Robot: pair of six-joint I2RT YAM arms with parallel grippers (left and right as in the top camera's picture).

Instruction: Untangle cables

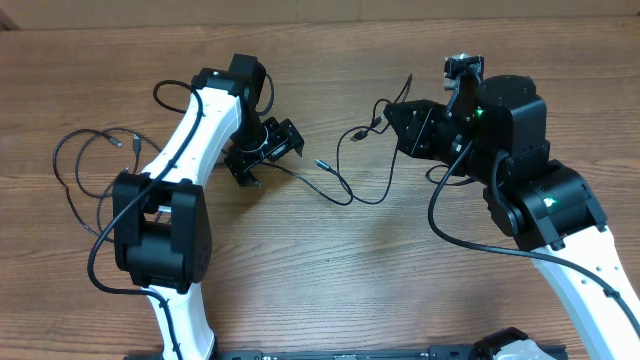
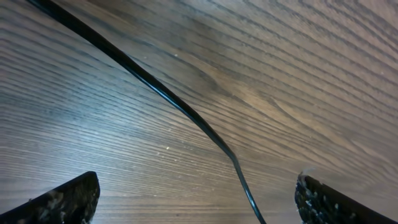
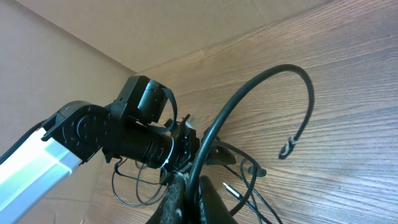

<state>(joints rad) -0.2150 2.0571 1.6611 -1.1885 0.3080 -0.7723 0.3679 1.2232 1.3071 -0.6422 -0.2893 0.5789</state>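
Observation:
Thin black cables (image 1: 352, 196) lie across the table's middle, one ending in a metal-tipped plug (image 1: 322, 163). My left gripper (image 1: 272, 160) is low over the table and open. One cable (image 2: 180, 106) runs diagonally between its fingers (image 2: 65, 199), touching neither. My right gripper (image 1: 390, 112) is shut on a cable (image 3: 249, 93) that arcs up and over to a small plug end (image 3: 286, 149). More cable strands and a metal tip (image 3: 231, 188) lie beneath the right gripper (image 3: 193, 202). Another cable (image 1: 85, 160) lies looped at the far left.
The left arm (image 3: 124, 134) faces the right wrist camera closely. A thicker black robot cable (image 1: 470, 235) hangs by the right arm's base. Bare wooden tabletop (image 1: 330, 280) stretches in front, between the two arm bases.

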